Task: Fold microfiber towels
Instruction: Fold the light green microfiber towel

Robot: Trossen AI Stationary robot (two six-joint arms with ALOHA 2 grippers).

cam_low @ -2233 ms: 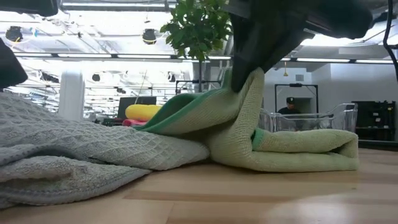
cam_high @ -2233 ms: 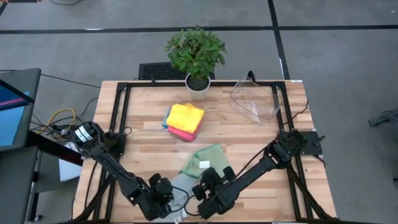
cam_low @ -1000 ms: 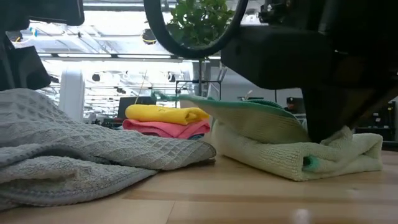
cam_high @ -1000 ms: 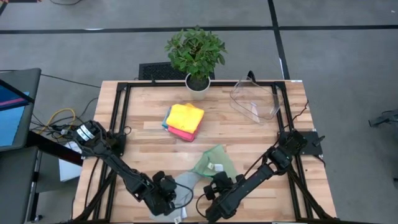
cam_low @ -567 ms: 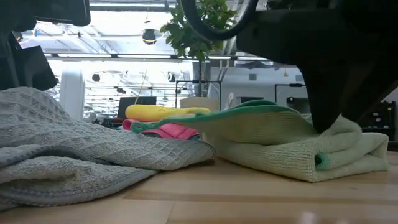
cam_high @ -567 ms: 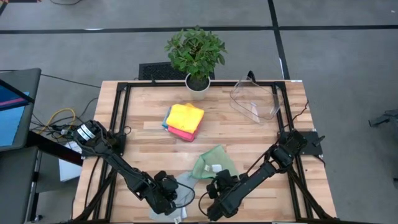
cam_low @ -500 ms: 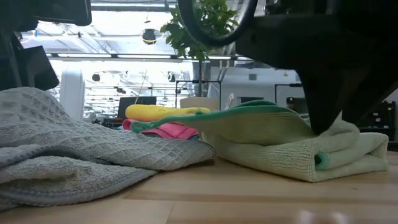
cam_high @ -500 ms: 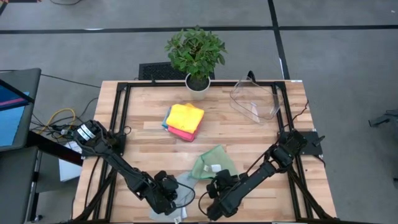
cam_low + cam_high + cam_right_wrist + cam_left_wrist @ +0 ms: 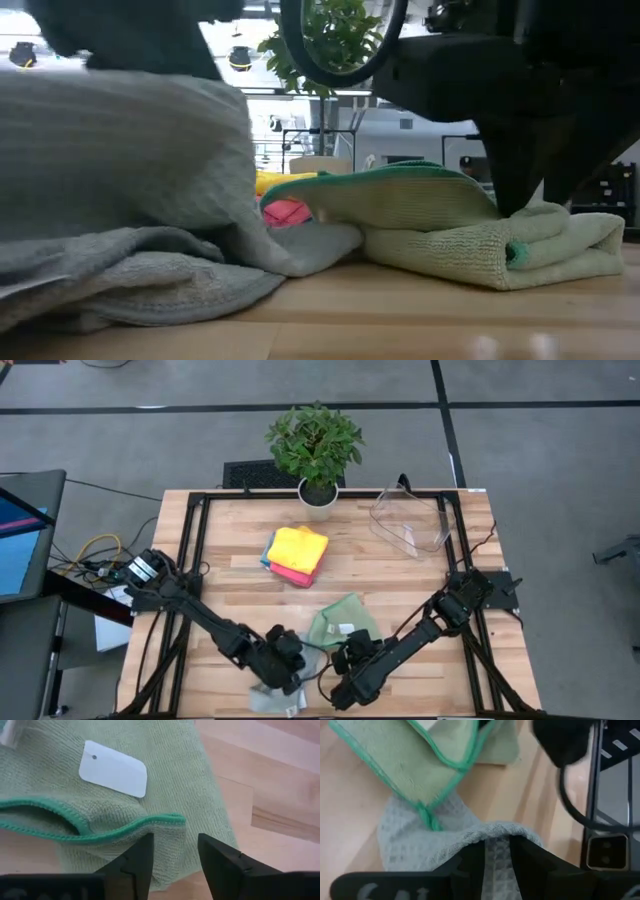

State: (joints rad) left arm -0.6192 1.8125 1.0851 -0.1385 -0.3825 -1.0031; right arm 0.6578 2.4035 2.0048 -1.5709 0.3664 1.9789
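A pale green towel (image 9: 340,625) with a darker green hem and a white tag (image 9: 113,768) lies folded on the table near the front middle. My right gripper (image 9: 176,840) stands open over its near edge (image 9: 520,205). Just left of it a grey waffle-weave towel (image 9: 120,160) is partly raised, with my left gripper (image 9: 288,665) shut on it. A stack of folded yellow, pink and blue towels (image 9: 297,552) rests at the table's middle. My left gripper pinches a raised fold of the grey towel (image 9: 497,837) between its two fingers, coming from above. The cloth hangs down from the fingers, and its lower part (image 9: 150,290) lies bunched on the table. My right gripper's open fingertips (image 9: 515,195) come down from above into the top of the folded green towel near its hemmed edge (image 9: 165,820). Nothing is pinched between them. The towel lies loosely folded on the table, its upper flap raised.
A potted plant (image 9: 315,445) stands at the far edge, and a clear plastic bin (image 9: 410,520) sits at the far right. Bare wood (image 9: 430,575) shows to the right of the towels. A black frame rail (image 9: 600,795) runs along the table's edge.
My left gripper has risen and gone toward the table's right with the grey towel. The held part now stands high while the lower part stays on the table. The green towel's upper flap has sunk lower onto its fold.
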